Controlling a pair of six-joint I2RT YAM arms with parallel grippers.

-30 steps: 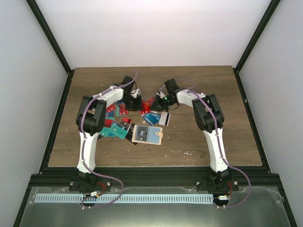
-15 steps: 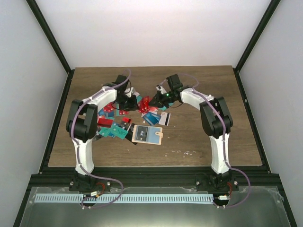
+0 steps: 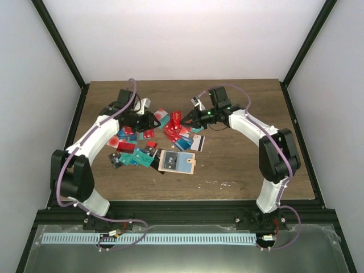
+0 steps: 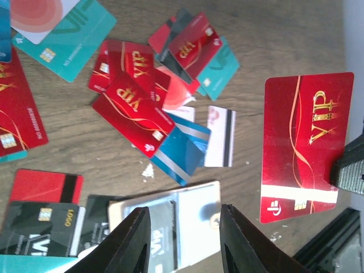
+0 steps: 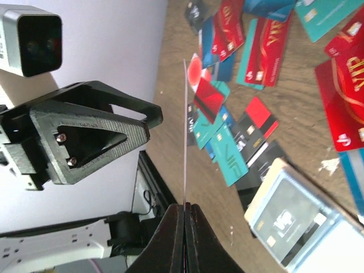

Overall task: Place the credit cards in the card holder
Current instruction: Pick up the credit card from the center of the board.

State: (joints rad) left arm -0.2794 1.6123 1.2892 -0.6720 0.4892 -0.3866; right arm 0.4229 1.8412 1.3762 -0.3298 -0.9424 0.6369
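Observation:
Many credit cards [image 3: 136, 149] in red, teal, blue and black lie scattered on the wooden table. The card holder [image 3: 175, 161] lies open in front of them, with a black card behind its window. My right gripper [image 3: 185, 118] is shut on a red VIP card [image 3: 176, 118] and holds it above the pile. The card is edge-on in the right wrist view [image 5: 185, 142] and face-on in the left wrist view [image 4: 304, 148]. My left gripper [image 3: 153, 121] is open and empty, left of that card. In its wrist view [image 4: 183, 208] it hovers over the holder [image 4: 193, 219].
A white card with a red circle [image 3: 114, 141] lies at the left of the pile. A striped blue card [image 4: 182, 151] and a white card with a magnetic stripe [image 4: 219, 136] lie just behind the holder. Black frame rails run along the table edges.
The two grippers, together at the red card a second ago, have parted. My left gripper drew back to the left, its arm swinging outward. The right gripper keeps the card, much higher.

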